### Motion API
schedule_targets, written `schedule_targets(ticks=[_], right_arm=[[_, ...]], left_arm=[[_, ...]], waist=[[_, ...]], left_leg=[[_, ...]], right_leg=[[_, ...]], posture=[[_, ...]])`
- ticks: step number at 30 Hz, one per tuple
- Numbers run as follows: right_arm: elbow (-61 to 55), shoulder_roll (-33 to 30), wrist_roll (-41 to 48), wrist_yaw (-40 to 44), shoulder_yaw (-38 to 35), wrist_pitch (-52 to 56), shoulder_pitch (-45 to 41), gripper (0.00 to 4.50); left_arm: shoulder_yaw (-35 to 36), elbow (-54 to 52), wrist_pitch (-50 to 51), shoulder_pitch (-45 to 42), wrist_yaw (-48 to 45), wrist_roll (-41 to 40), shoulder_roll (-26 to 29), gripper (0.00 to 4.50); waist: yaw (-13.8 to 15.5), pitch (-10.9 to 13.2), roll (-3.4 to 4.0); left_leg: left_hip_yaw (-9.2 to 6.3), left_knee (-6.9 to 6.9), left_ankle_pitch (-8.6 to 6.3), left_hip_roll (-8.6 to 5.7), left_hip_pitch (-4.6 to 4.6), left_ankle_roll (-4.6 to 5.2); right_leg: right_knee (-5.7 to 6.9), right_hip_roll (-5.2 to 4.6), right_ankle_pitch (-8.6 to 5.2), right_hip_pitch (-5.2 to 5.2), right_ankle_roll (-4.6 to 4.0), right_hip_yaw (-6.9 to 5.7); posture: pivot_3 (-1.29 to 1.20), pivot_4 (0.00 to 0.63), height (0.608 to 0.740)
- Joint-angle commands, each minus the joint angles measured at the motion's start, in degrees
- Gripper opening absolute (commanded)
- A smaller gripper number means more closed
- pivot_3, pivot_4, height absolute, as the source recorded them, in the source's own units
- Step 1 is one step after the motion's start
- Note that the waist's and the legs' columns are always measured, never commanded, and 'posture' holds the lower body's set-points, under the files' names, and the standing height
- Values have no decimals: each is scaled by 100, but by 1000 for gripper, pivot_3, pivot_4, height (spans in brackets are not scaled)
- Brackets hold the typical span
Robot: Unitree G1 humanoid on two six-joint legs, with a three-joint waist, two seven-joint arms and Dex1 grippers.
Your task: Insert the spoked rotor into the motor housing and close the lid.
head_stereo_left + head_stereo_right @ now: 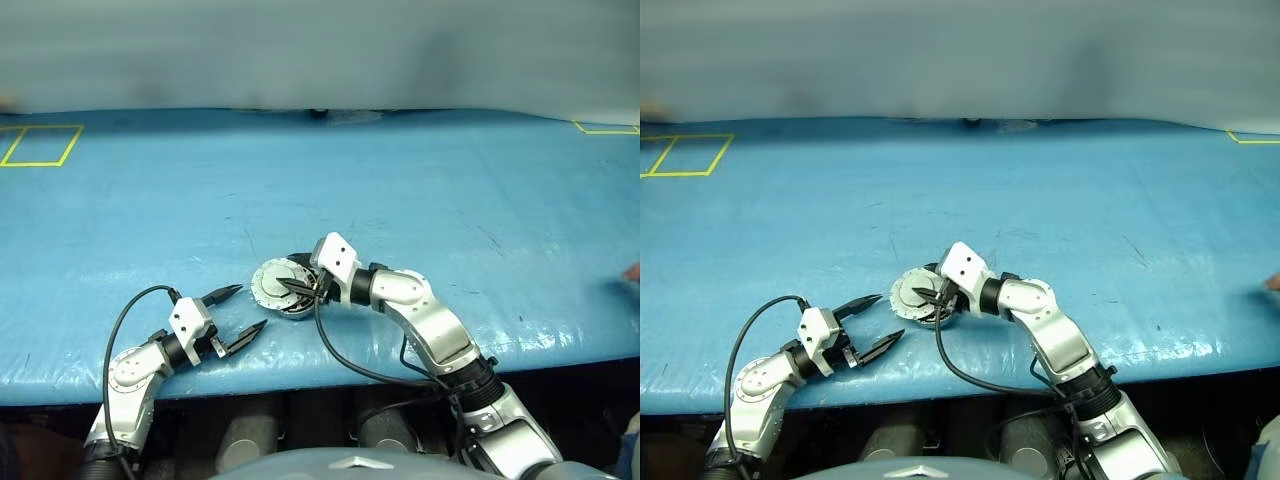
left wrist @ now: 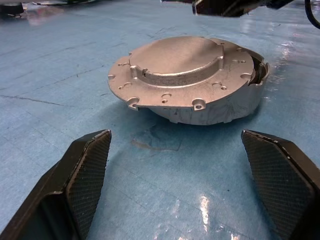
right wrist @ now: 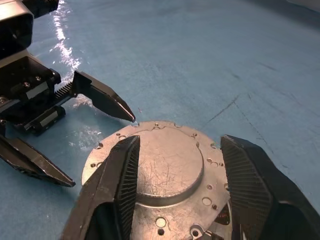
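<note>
Covering everything is the blue bench (image 1: 420, 200), a glossy, faintly scuffed sheet. Near its front edge sits the motor housing (image 2: 220, 107), a shallow cast-silver cup, with the lid (image 2: 175, 70) resting on it: a flat grey disc with a raised hub and small holes round the rim. The lid looks offset and slightly tilted, so pressing now could jam it or skid the stack. The spoked rotor I cannot make out beneath. The right hand (image 3: 177, 175) hovers over the lid, fingers apart, gripping nothing. The left hand (image 1: 240, 310) waits just beside, spread wide and empty.
</note>
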Motion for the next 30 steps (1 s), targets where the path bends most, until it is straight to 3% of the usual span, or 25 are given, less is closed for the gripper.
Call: schedule_targets(ticks=[1, 3, 25, 28, 30], right_arm=[[3, 67, -57, -42, 31, -179, -89, 3842], [37, 65, -69, -24, 48, -152, -95, 4491], [348, 286, -13, -6, 119, -18, -64, 4491], [346, 271, -20, 8, 145, 0, -60, 3915], [342, 265, -25, 15, 156, 2, -61, 3286]], left_arm=[[9, -125, 12, 26, -8, -14, 19, 4442], [11, -133, 10, 41, 4, -10, 16, 4442], [12, -87, -15, 17, 83, 54, 1, 4442], [19, -82, -30, 26, 101, 58, -5, 4442], [20, -80, -35, 28, 112, 59, -7, 4442]], waist=[[-1, 0, 0], [-1, 0, 0], [-2, 0, 0], [-2, 0, 0], [-2, 0, 0]], left_leg=[[0, 0, 0, 0, 0, 0], [0, 0, 0, 0, 0, 0], [0, 1, 1, 0, 2, 0], [0, 1, 1, 0, 3, -1], [-1, 1, 1, 0, 4, -1]], right_leg=[[0, 0, 0, 0, 0, 0], [0, 1, 0, 0, 0, 0], [2, 2, 0, 1, 0, -1], [2, 2, 0, 2, 0, 0], [3, 2, 0, 3, 0, -1]], posture=[[0, 150, 740], [0, 150, 740], [0, 150, 740], [0, 150, 740], [0, 150, 740]])
